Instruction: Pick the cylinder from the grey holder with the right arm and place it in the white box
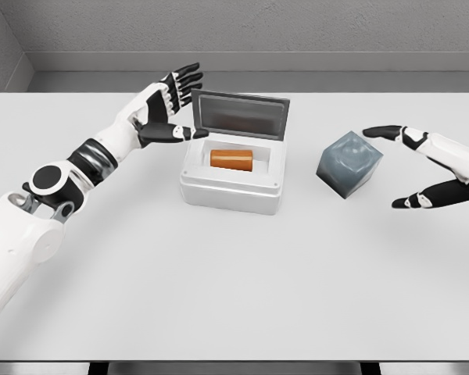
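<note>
An orange cylinder point(231, 159) lies on its side inside the white box point(231, 190), whose dark lid point(238, 114) stands raised at the back. The grey holder point(349, 162), a translucent grey cube, sits to the right of the box with nothing visible in it. My right hand point(399, 168) hovers just right of the holder, fingers spread and holding nothing. My left hand point(176, 105) is at the box's upper left corner, fingers spread, thumb pointing toward the lid's left edge.
The white table point(234, 289) spans the view, with a grey wall behind its far edge. My left arm point(55, 191) stretches across the table's left side.
</note>
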{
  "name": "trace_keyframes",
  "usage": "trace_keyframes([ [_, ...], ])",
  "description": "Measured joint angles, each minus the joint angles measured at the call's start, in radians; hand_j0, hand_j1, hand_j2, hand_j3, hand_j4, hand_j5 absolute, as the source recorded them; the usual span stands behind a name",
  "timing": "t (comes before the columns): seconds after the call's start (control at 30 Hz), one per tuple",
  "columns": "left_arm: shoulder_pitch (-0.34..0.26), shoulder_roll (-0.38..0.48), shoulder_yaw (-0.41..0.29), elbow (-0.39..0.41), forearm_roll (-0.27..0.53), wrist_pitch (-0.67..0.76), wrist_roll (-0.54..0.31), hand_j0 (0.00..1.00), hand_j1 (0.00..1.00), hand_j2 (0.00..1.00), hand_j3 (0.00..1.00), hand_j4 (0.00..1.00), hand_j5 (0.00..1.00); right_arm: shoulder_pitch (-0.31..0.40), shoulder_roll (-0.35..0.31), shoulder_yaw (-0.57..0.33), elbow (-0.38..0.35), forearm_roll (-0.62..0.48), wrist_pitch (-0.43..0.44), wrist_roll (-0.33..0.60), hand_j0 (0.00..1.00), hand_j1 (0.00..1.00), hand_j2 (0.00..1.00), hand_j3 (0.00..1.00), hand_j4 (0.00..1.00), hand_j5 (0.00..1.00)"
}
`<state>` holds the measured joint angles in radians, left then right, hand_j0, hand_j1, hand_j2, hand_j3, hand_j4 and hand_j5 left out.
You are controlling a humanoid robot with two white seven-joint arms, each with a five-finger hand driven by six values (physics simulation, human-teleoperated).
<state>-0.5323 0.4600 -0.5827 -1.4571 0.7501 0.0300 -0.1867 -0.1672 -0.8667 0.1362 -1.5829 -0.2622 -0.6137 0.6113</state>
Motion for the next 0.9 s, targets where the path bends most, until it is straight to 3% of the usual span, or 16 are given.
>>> trace_keyframes([
  [0.3, 0.035, 0.019, 0.030, -0.052, -0.008, -0.002, 0.000, 1.00, 1.00, 1.00, 1.00, 1.00, 1.00, 0.002, 0.033, -0.006, 0.033, 0.005, 0.000, 0.000, 1.00, 1.00, 1.00, 1.00, 1.00, 1.00],
  [0.5, 0.037, 0.023, 0.097, 0.012, -0.007, -0.002, 0.000, 1.00, 1.00, 1.00, 1.00, 1.00, 1.00, 0.002, 0.037, -0.007, 0.035, 0.005, 0.000, 0.000, 1.00, 1.00, 1.00, 1.00, 1.00, 1.00],
  [0.63, 0.095, 0.054, 0.128, 0.024, -0.007, -0.027, 0.000, 1.00, 1.00, 1.00, 1.00, 1.00, 1.00, 0.002, 0.038, -0.007, 0.037, 0.005, 0.000, 0.000, 1.00, 1.00, 1.00, 1.00, 1.00, 1.00],
  [0.9, 0.189, 0.238, 0.256, -0.013, -0.001, -0.101, 0.000, 1.00, 1.00, 1.00, 1.00, 1.00, 1.00, 0.002, 0.038, -0.007, 0.046, 0.005, 0.000, 0.000, 1.00, 1.00, 1.00, 1.00, 1.00, 1.00],
])
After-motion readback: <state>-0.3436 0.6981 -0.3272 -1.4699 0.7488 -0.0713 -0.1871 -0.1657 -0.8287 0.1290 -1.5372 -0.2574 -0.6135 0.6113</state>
